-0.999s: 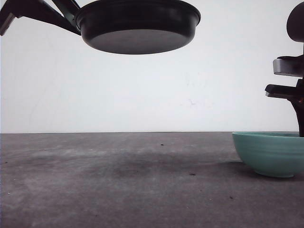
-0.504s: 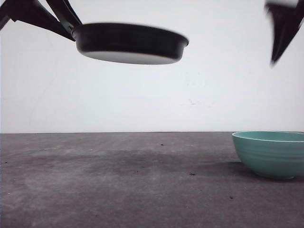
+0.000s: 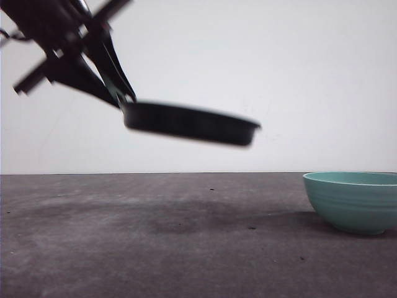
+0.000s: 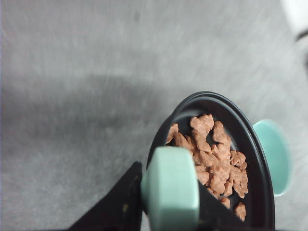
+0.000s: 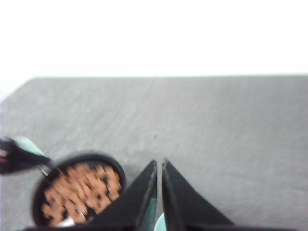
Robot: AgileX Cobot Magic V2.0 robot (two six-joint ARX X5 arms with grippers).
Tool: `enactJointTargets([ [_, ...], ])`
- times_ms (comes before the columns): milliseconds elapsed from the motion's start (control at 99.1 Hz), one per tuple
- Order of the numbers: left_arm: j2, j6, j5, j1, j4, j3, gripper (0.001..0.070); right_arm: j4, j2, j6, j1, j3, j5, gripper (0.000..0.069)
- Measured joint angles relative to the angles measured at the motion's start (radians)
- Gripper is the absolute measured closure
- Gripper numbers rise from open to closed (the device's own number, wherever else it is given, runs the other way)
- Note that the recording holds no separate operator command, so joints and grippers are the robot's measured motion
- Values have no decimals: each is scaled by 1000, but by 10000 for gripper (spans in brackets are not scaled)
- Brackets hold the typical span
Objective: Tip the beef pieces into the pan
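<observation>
Worktop (image 3: 155, 248) runs grey and bare nearest the camera, with the teal bowl (image 3: 353, 200) resting on it off to the right. Above and further back, the left pincer (image 3: 118, 93) is clenched on the mint handle (image 4: 169, 190) of the pan (image 3: 189, 123), holding it in the air, blurred and tipped slightly down away from the grip. Beef (image 4: 211, 159) already lies in a low heap inside the pan, just beyond the handle. The right pincer (image 5: 159, 166) grips nothing; its tips stand nearly together with a thin gap, high over the worktop, the pan below and beside it.

Judging by this, the pouring is done and the step in hand is lowering the loaded pan. The next move calls for levelling it and setting it flat on the worktop, well short of the bowl, before letting go.
</observation>
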Motion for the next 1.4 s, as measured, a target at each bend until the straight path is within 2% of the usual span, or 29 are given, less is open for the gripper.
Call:
enactJointTargets([
  [101,68,0,-13,-21,16,0,651,-58,-21,-16,0,0,34,675],
  [323,151,0,-55,-39,34,0,651,-195,-16,-47,0,0,34,675],
  [757,222,-3,-62,-40,45,1,641,-198,-16,-58,0,0,34,675],
  [817,224,-10,-71,-41,38,1,581,-198,-16,-60,0,0,34,675],
  [908,228,-18,-77,-41,30,1,395,-197,-16,-60,0,0,34,675],
  [958,228,-19,-77,-41,31,1,317,-193,-16,-60,0,0,34,675],
  [1009,228,-20,-77,-41,32,1,274,-187,-16,-60,0,0,34,675],
  [1110,228,-22,-79,-41,29,1,231,-185,-16,-60,0,0,34,675],
  [1170,223,-23,-104,-41,17,1,159,-185,-16,-60,0,0,34,675],
  [1241,193,-25,-157,-41,-11,1,15,-180,-16,-60,0,0,34,675],
  [1402,64,-1,-251,-35,-38,1,12,-133,-16,-61,0,0,34,675],
])
